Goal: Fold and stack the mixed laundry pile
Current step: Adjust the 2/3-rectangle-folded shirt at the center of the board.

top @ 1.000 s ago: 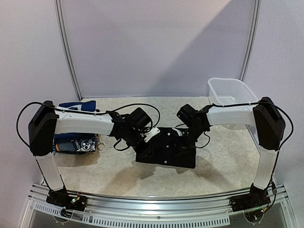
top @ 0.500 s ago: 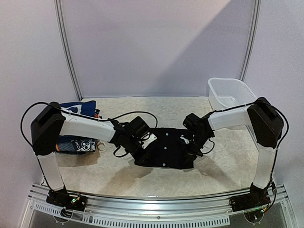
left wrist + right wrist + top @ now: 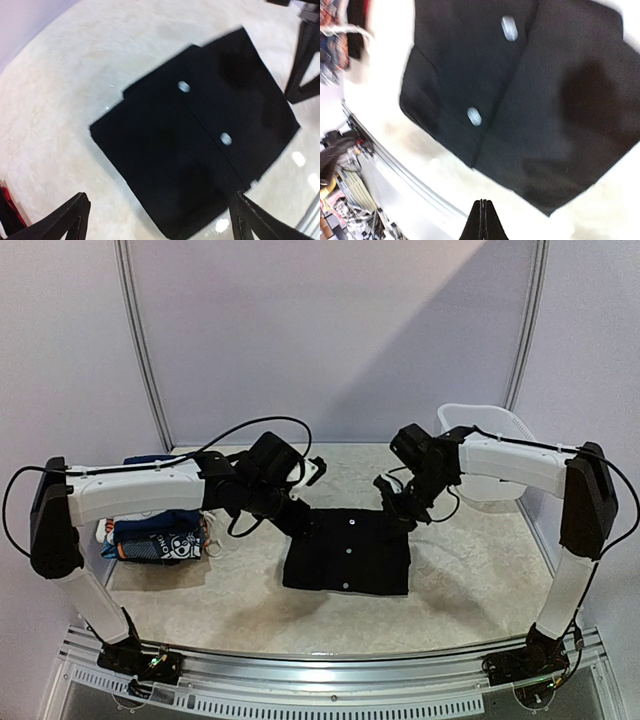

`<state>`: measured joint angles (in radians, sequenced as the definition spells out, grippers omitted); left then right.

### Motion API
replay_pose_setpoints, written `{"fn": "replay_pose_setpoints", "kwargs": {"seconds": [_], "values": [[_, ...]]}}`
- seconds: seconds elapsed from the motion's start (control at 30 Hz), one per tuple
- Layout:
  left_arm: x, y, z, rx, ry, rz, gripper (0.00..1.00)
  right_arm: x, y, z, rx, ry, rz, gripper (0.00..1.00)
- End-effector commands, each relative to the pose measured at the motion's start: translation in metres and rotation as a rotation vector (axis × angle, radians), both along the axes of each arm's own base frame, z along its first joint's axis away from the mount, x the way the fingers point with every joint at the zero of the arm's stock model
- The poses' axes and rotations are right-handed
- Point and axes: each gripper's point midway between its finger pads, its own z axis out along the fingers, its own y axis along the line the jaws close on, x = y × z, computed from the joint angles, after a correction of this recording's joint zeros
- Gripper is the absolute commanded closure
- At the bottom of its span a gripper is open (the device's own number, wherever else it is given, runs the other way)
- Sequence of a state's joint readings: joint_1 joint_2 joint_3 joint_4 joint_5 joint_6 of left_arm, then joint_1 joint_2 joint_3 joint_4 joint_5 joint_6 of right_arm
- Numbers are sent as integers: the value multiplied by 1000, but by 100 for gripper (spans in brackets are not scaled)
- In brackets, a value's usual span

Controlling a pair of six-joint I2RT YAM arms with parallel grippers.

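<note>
- Black garment (image 3: 347, 552) lies flat at mid-table, folded into a rough rectangle, placket with pale buttons (image 3: 183, 86) facing up. Nothing holds it.
- Rest of the laundry: folded stack (image 3: 160, 540) at the table's left edge, cartoon print showing on the near side and navy at the back, partly hidden behind the left arm.
- Left arm: shoulder far left, white forearm running almost level to the right, wrist bent down over the garment's far-left corner.
- Left gripper (image 3: 300, 495) hangs above the cloth with its jaws spread wide and empty. In its wrist view the two fingers (image 3: 75, 215) sit at the bottom corners, with the whole garment (image 3: 192, 145) between and below them.
- Right arm: elbow high on the right, forearm reaching left past the white tub (image 3: 490, 425), wrist tipped down at the garment's far-right corner.
- Right gripper (image 3: 392, 498) is pinched fully together. Its wrist view shows the fingertips (image 3: 481, 212) meeting with nothing visible between them, and the garment (image 3: 530, 100) sits clear of the tips.
- Table (image 3: 230, 590) is pale and marbled. The tub stands at its far-right corner, well apart from the garment.
</note>
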<state>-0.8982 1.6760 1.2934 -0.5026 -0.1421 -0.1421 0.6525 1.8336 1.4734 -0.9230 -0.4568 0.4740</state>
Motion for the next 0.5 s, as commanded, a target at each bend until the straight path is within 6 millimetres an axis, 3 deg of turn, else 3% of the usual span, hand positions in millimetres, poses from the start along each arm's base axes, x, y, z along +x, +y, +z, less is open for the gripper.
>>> {"fn": "replay_pose_setpoints", "kwargs": {"seconds": [0.0,0.1,0.2,0.3,0.47], "values": [[46,14,-6,-47,-59,212,0,37,-3,-3,-48,-33,-51,100],[47,-7,-14,-78,22,88,3,57,0,-8,-51,-33,-81,100],[34,-26,-27,-89,116,-30,18,73,1,-18,-64,-25,-102,100],[27,-29,-43,-60,171,-54,27,82,-1,-29,-74,-9,-120,100],[21,-29,-66,-17,214,-61,31,97,-13,-55,-90,30,-162,100]]}}
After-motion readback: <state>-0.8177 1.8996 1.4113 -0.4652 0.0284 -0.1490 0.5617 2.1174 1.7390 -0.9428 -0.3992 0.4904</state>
